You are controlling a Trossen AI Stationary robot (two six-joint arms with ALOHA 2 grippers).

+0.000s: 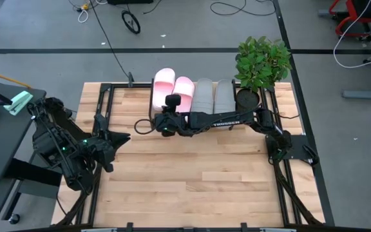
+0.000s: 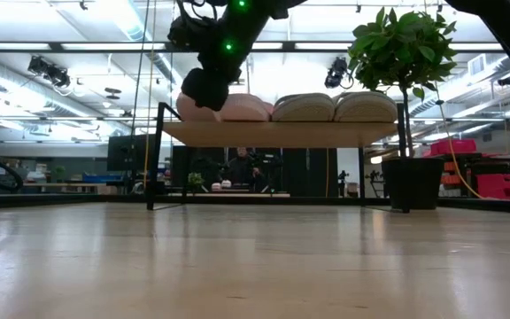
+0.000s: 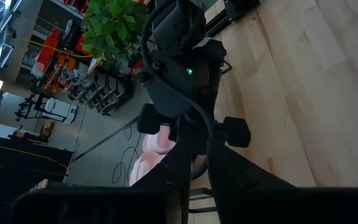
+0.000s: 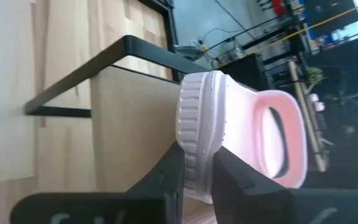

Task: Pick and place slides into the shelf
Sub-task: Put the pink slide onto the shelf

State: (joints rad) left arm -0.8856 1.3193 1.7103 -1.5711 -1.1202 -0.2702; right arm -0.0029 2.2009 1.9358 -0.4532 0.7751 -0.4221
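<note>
Heel of a pale pink soft slide sandal (image 4: pixel 241 134) is pinched between the right gripper's (image 4: pixel 197 171) narrow fingers, on the black-framed wooden-topped shelf (image 1: pixel 118 96), beside another pink sandal (image 1: pixel 184 90).

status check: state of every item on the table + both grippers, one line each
pink slide at the shelf's end: on the shelf, heel sole pinched by right gripper
second pink slide: on shelf, free
grey slides: both on shelf, side by side
shelf: upright, four slides on top
right gripper: shut on the slide's heel
left gripper: parked at table's left, holding nothing
potted plant: upright beside shelf
</note>
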